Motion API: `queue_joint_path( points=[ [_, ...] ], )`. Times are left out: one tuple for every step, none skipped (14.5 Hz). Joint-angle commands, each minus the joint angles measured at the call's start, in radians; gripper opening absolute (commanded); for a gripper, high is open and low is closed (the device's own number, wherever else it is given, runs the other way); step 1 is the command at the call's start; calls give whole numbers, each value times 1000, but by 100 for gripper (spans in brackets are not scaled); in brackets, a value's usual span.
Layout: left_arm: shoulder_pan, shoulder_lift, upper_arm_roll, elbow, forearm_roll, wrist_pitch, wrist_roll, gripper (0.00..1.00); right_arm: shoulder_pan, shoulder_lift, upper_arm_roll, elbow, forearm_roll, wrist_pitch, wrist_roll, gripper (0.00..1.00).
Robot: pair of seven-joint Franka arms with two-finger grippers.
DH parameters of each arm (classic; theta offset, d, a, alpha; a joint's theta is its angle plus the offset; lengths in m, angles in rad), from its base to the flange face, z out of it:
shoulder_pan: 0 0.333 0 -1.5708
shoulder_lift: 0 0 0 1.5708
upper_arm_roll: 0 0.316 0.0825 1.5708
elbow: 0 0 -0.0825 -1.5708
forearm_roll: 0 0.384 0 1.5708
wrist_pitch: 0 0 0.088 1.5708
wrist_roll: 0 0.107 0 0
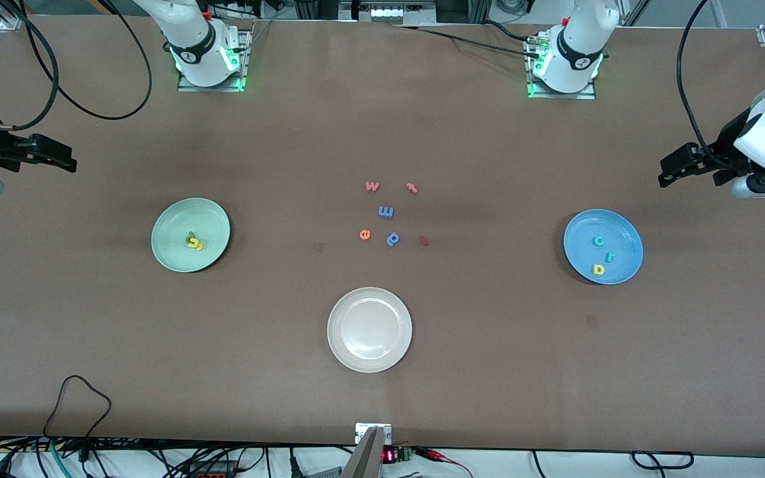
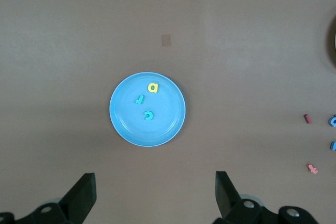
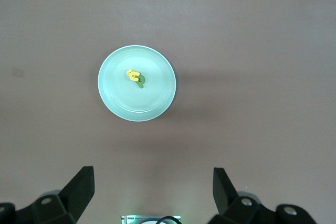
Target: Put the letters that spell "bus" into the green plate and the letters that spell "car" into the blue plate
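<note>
Sorting appears complete: the "bus" letters, small foam pieces in yellow and dark green, lie piled in the smooth round green plate toward the right arm's end of the tabletop; the "car" letters lie apart in the glossy blue plate toward the left arm's end; the left gripper and right gripper hang empty, jaws wide, over those end edges; no further pick seems required, only parking.

Matt brown table top; glossy smooth round mint-green plate, bright blue plate, cream-white plate; small foam-like matt letters; black matt gripper fingers.
</note>
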Motion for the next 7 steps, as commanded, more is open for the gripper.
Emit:
queue_joint_path(
  points=[
    [8, -10, 7, 12, -8, -26, 55, 100, 2, 12, 1, 27, -12, -15, -6, 100],
    [8, -10, 9, 10, -8, -28, 55, 100, 5, 10, 1, 27, -14, -15, -8, 100],
    [8, -10, 10, 10, -8, -29, 52, 100, 11, 10, 1, 27, -15, -16, -8, 100],
    [8, -12, 7, 12, -8, -31, 46, 100, 11, 10, 1, 27, -15, -16, -8, 100],
    [8, -10, 9, 12, -8, -45, 45, 100, 11, 10, 1, 27, -15, -15, -9, 100],
    [8, -12, 10, 12, -8, -49, 49, 100, 11, 10, 1, 27, -14, -15, -9, 100],
    [8, -10, 12, 12, -8, -49, 52, 100, 11, 10, 1, 27, -15, -16, -9, 100]
  ],
)
